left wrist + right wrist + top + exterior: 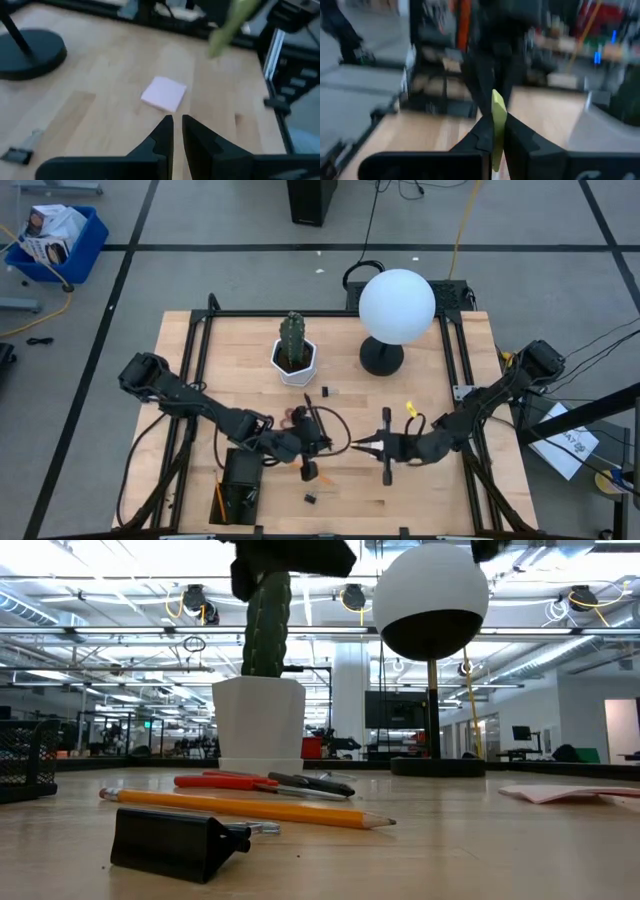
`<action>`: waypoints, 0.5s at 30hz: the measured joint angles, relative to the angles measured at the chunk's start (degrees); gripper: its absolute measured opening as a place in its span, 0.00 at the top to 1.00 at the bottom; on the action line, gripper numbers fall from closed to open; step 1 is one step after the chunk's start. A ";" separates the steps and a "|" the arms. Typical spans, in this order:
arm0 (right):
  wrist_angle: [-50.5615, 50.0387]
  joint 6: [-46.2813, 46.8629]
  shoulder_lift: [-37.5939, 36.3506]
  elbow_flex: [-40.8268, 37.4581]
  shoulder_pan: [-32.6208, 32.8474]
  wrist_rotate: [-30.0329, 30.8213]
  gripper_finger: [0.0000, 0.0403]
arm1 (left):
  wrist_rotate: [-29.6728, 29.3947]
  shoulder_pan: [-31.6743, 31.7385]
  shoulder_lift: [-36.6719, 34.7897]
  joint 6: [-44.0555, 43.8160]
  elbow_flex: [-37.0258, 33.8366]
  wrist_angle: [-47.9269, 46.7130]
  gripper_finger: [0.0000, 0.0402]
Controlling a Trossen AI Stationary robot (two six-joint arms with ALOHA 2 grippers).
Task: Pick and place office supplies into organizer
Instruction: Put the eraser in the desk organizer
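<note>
My right gripper (497,131) hovers mid-table (362,446), pointing toward the table's left, shut on a thin yellow-green strip (498,112). My left gripper (177,124) faces it from the left (333,442), shut with nothing between the fingers. The pink sticky-note pad (164,93) lies flat on the table beyond the left fingertips. In the low view, the red-handled scissors (222,781), orange pencil (250,808) and a black clip (175,840) lie on the table. The black organizer (240,485) sits near the table's near edge. My right gripper pinches the yellow-green strip (498,120) between its two fingers. The strip stands on edge in the gap, its free end (496,96) sticking out past the fingertips, lifted clear of the table. What the strip is cannot be told.
A cactus in a white pot (294,352) and a white globe lamp (397,305) on a dark base (381,358) stand on the far half of the table. Another black clip (20,150) lies toward the lamp base. A small yellow item (410,410) shows beside the right arm.
</note>
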 joint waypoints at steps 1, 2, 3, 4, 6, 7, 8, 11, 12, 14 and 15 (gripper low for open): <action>3.22 -2.01 -0.09 -0.71 -0.22 -0.97 0.96 | -0.45 -0.16 0.00 0.32 0.00 1.20 0.89; 5.14 -2.94 -0.11 -1.34 -0.44 -1.64 0.96 | -0.55 -0.45 0.00 0.91 0.00 2.12 0.89; 6.04 -3.30 -0.11 -1.98 -0.78 -2.69 0.97 | -0.52 -0.88 0.00 1.62 0.00 2.97 0.88; 6.39 -3.41 -0.04 -2.56 -1.09 -3.27 0.97 | -0.39 -1.24 0.00 2.40 0.00 3.72 0.86; 6.61 -3.68 0.06 -3.34 -1.59 -4.04 0.97 | 0.16 -1.84 0.00 4.39 0.00 4.88 0.81; 6.73 -3.68 0.04 -3.56 -1.75 -4.10 0.97 | 0.14 -2.03 0.00 5.39 0.00 5.55 0.77; 6.95 -3.77 -0.01 -3.81 -1.77 -4.15 0.97 | 0.16 -2.07 0.00 6.35 0.00 6.17 0.74; 9.04 -6.21 0.01 -4.47 -1.74 -5.90 0.97 | 0.16 -2.06 0.00 7.54 0.00 8.07 0.64; 10.37 -6.65 0.05 -4.53 -1.73 -6.89 0.97 | 0.39 -2.07 0.00 8.03 0.00 8.39 0.62; 12.93 -6.64 -0.05 -4.51 -1.81 -9.13 0.97 | 0.36 -2.08 0.00 9.01 0.00 8.91 0.58; 13.52 -6.64 -0.05 -4.50 -1.89 -10.17 0.97 | 0.04 -2.09 0.02 9.13 0.00 9.03 0.57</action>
